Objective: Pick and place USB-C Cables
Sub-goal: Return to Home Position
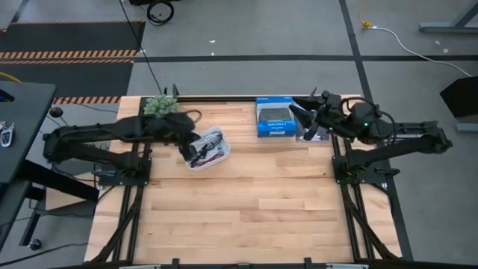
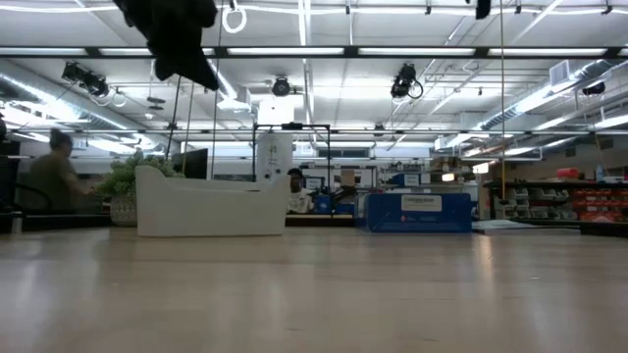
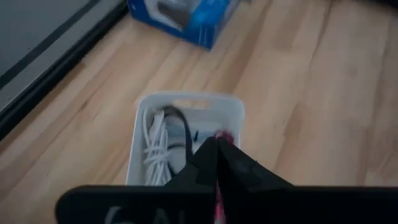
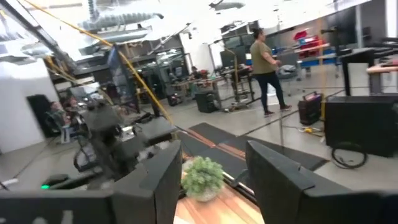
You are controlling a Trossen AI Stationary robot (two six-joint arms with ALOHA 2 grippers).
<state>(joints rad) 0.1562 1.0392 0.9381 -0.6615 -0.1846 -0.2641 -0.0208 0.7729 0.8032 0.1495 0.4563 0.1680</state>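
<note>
A white basket [image 3: 186, 106] sits on the table's far left part, also seen as the basket [image 1: 209, 149] and the basket [image 2: 211, 201]. A white cable [image 3: 155, 146] and a dark cable [image 3: 180, 127] lie inside it. My left gripper [image 3: 217, 152] hangs above the basket's near end, shut, with a dark red cable [image 3: 224, 137] showing at its tips. In the low view the left gripper [image 2: 177, 39] is well above the basket's rim. My right gripper [image 4: 211, 180] is open, raised near the blue box [image 1: 274, 118], pointing level toward the table's left. My left gripper holds nothing between its two fingers, above the dark red cable and pointing down. A short red piece [image 3: 225, 135] shows just past the fingertips, and another red piece [image 3: 219, 208] shows in the slit between the fingers. Which part of the cable this is, the fingers hide.
A blue-and-black retail box [image 3: 186, 15] lies beyond the basket toward the table's far right, also seen as the box [image 2: 417, 211]. A small green plant [image 1: 160, 104] stands at the far left edge. Bare wood spreads over the near half [image 1: 254, 217]. People stand in the room behind.
</note>
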